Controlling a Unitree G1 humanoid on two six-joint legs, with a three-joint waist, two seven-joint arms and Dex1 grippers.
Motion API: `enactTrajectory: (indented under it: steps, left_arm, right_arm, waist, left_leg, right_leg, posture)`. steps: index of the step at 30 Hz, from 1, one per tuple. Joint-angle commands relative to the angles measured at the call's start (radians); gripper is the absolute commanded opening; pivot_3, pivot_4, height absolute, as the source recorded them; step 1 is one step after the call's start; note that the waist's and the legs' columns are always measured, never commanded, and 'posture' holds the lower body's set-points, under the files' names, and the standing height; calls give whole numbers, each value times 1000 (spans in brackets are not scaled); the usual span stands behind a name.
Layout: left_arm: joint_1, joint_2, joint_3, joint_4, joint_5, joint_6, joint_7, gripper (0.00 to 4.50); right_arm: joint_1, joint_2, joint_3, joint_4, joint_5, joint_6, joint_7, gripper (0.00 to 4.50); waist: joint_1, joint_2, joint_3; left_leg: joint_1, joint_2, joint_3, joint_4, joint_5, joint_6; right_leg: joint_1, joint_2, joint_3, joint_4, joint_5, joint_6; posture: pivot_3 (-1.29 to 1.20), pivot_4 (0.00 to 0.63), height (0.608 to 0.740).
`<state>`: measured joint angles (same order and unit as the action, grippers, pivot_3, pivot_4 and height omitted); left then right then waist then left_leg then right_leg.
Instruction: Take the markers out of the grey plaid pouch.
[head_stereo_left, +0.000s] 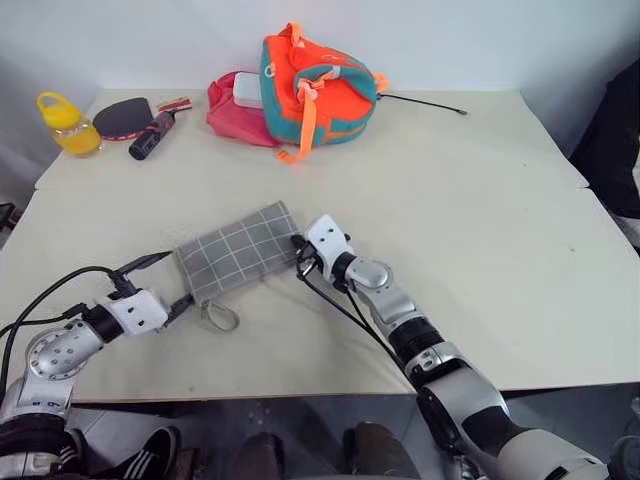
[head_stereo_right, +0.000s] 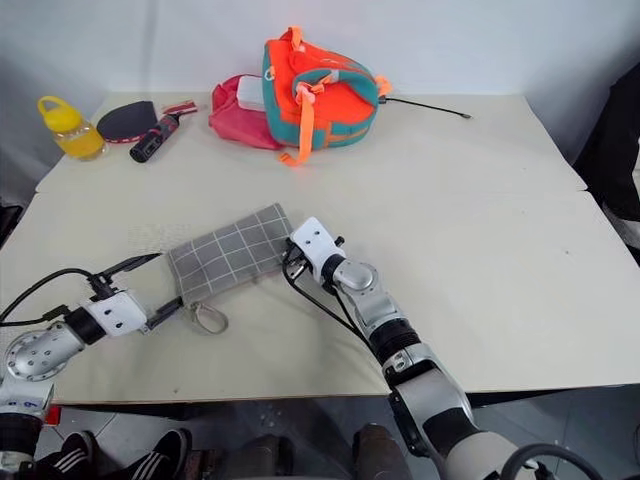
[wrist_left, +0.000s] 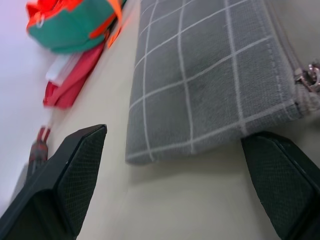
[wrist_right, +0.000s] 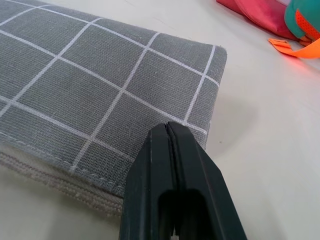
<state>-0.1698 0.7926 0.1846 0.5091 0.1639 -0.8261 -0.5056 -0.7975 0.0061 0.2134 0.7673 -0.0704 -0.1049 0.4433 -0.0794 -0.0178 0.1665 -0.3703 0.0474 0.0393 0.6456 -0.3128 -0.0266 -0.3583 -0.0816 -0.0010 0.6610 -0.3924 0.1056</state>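
Note:
The grey plaid pouch (head_stereo_left: 240, 250) lies flat on the table in front of me with its zipper closed. Its metal ring pull (head_stereo_left: 218, 318) hangs at the near left corner. My left gripper (head_stereo_left: 168, 285) stands open at the pouch's left end, one finger on either side of that end (wrist_left: 200, 85) without touching it. At the pouch's right end, my right gripper (head_stereo_left: 300, 250) is shut. Its tips (wrist_right: 166, 125) lie over the corner by the zipper edge, with no fabric visible between them. The markers are hidden.
At the back of the table stand an orange-teal bag (head_stereo_left: 315, 90) and a pink pouch (head_stereo_left: 235, 110). Further left are a black paddle (head_stereo_left: 125, 118) and a yellow bottle (head_stereo_left: 65, 125). A thin black cable (head_stereo_left: 425, 102) lies right of the bag.

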Motion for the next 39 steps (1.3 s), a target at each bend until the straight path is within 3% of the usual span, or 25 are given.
enactTrajectory:
  steps: [1, 4, 7, 19, 23, 30, 35, 39]
  left_arm:
    - [-29, 9, -83, 75, 51, -48, -16, 4500]
    - [-67, 7, -115, 115, 2, -59, -60, 4500]
    - [-83, 0, -132, 130, -68, -44, -123, 3861]
    - [-82, -12, -172, 145, -106, -63, -166, 32]
    - [-83, -25, -172, 129, -128, -44, -176, 32]
    - [-47, -97, -181, -36, -106, 60, -122, 0]
    - [-29, -161, -203, -185, -36, 172, -59, 0]
    - [-48, -193, -215, -239, -22, 243, -38, 0]
  right_arm:
    - [18, -6, -15, -15, 8, 22, 4, 38]
    - [18, -7, -17, -19, 3, 22, -4, 38]
    - [28, -11, -23, -28, 6, 26, -3, 0]
    - [52, -24, -30, -62, 2, 31, 4, 0]
    - [88, -39, -29, -153, 48, 39, 93, 0]
    - [233, -148, -75, -632, 340, 427, 336, 2328]
    - [374, -320, -105, -980, 586, 780, 441, 3982]
    - [458, -359, -30, -1046, 557, 826, 396, 3982]
  waist:
    - [2, 0, 0]
    - [5, 1, 0]
    - [5, 2, 1]
    - [7, 7, 0]
    - [8, 9, 0]
    - [34, 13, 3]
    - [56, 14, 3]
    - [54, 14, 3]
  left_leg:
    - [0, 0, 0, 0, 0, 0]
    - [0, -1, 0, 1, 0, 1]
    - [0, -3, 0, 1, 1, 2]
    - [0, -7, 0, 1, 2, 1]
    - [0, -7, 0, 1, 2, 1]
    - [-1, -9, 0, 2, 0, 4]
    - [-2, -12, -2, 2, -2, 8]
    - [0, -14, -3, 1, -4, 11]
  right_leg:
    - [0, -2, -4, 0, 0, 0]
    - [0, -6, -13, 0, 0, 0]
    - [0, -10, -20, 1, 0, 0]
    - [2, -17, -32, 1, 0, 1]
    - [3, -20, -39, 1, 0, 1]
    - [4, -23, -46, -1, 1, 2]
    - [9, -26, -49, -9, 3, 5]
    - [16, -28, -52, -19, 5, 9]
  posture:
    - [0, 150, 740]
    - [0, 150, 740]
    - [0, 150, 740]
    - [0, 150, 740]
    - [0, 150, 740]
    - [0, 150, 740]
    - [0, 150, 740]
    - [0, 150, 740]
